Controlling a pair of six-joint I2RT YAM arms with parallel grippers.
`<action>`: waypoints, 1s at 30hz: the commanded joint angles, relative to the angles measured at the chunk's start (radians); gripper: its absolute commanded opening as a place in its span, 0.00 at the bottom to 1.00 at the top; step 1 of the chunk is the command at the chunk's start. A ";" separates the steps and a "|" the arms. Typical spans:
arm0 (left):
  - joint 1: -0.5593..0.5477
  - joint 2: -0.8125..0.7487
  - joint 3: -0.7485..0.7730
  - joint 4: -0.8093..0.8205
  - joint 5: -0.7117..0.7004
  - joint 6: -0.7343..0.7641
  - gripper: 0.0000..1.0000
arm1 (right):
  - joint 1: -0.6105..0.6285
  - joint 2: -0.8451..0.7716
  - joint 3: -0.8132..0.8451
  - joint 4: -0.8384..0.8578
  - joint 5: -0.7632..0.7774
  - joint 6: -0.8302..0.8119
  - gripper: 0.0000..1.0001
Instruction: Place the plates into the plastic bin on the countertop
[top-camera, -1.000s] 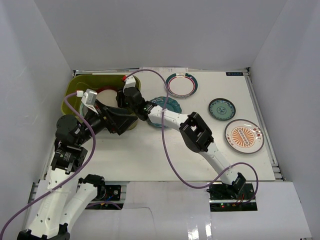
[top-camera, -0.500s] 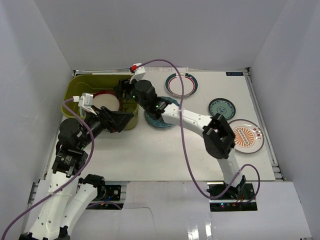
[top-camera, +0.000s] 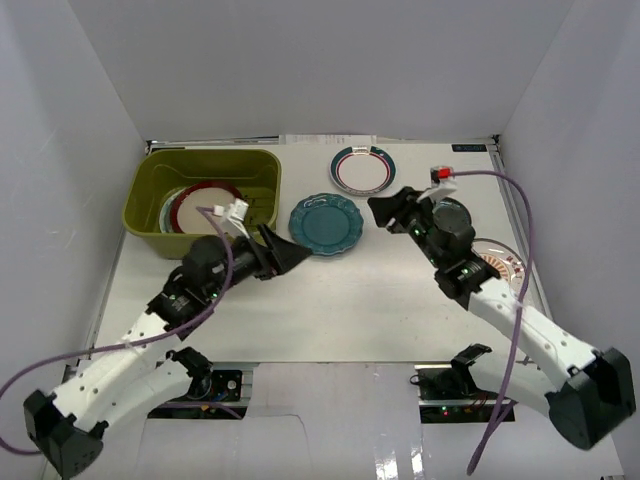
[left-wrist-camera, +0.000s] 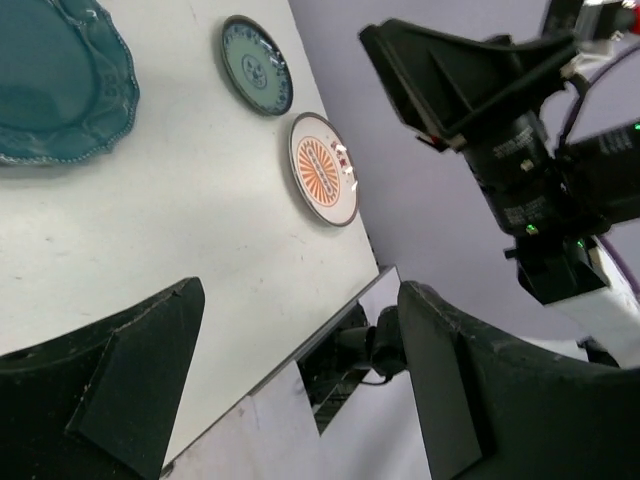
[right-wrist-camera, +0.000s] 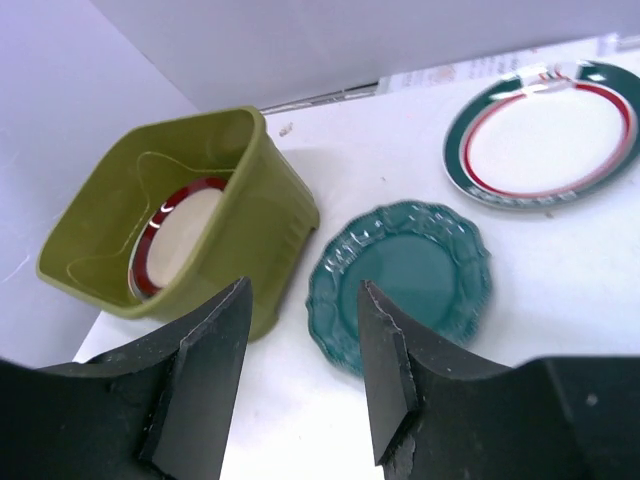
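Note:
The olive-green plastic bin stands at the back left of the white countertop and holds a red-rimmed cream plate over a grey plate. The scalloped teal plate lies just right of the bin. The white plate with a teal-red rim lies behind it. The orange-sunburst plate is partly under my right arm. The small teal plate shows in the left wrist view. My left gripper is open and empty, in front of the bin. My right gripper is open and empty, right of the scalloped plate.
The bin, the red-rimmed plate, the scalloped plate and the rimmed white plate show in the right wrist view. White walls enclose the countertop on three sides. The right arm shows in the left wrist view.
Both arms have drawn back from the bin. The right arm swung out to the right side, and the left gripper dropped to the bin's front right. The red-rimmed plate lies uncovered in the bin.

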 joint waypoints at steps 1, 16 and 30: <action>-0.281 0.091 -0.060 0.104 -0.370 -0.101 0.88 | -0.063 -0.152 -0.108 -0.097 -0.073 0.017 0.52; -0.474 0.793 -0.076 0.419 -0.967 -0.643 0.89 | -0.130 -0.498 -0.266 -0.358 -0.214 -0.032 0.52; -0.387 1.114 0.119 0.348 -1.007 -0.835 0.73 | -0.130 -0.608 -0.286 -0.455 -0.277 -0.063 0.51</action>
